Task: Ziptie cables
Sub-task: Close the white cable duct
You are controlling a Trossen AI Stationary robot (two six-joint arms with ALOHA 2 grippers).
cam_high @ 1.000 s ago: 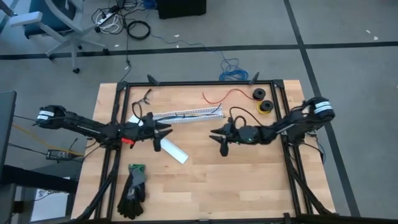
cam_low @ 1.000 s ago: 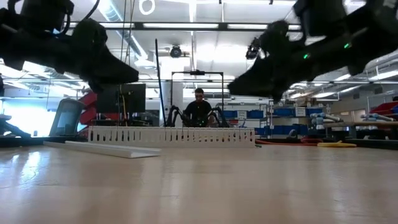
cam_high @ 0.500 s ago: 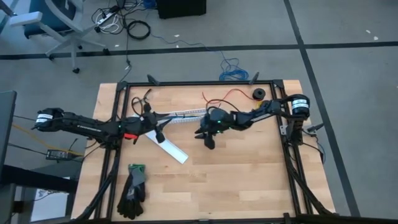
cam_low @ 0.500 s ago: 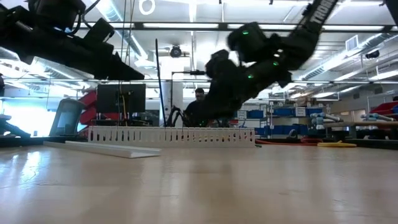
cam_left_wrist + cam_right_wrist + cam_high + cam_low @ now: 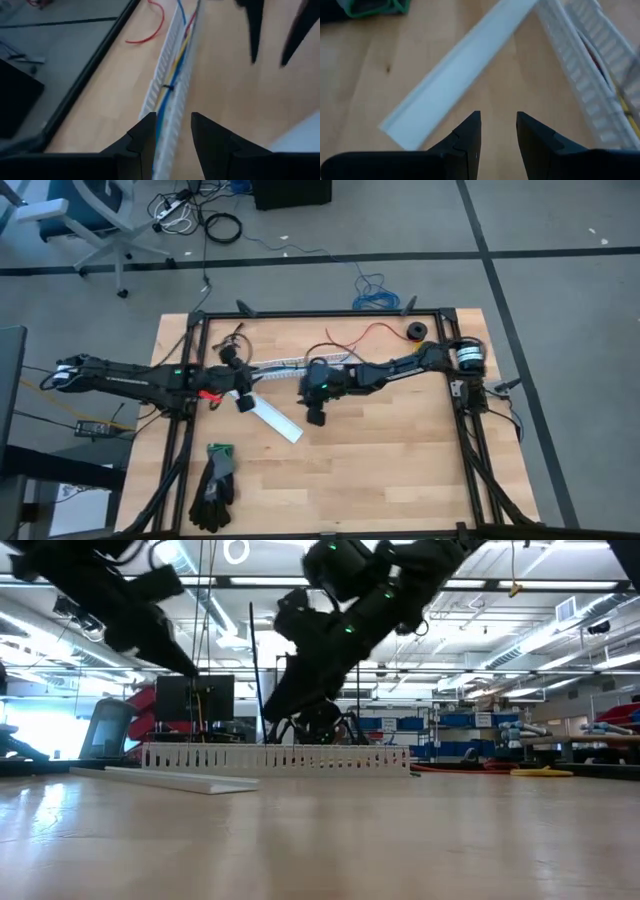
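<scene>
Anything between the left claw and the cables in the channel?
Nothing: in the left wrist view the open left claw hangs right over the cables in the white channel.

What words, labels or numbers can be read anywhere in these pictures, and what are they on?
None can be read.
Right arm: a white band near its base, print too small to read.
Left arm: white marks at its far end, too small to read.
Room behind the table in the low view: no sign clear enough to read.
White channel and cables: no print visible.

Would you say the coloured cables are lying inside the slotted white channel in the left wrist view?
Yes, the cables run along the inside of the white channel, between its two slotted walls.
</scene>
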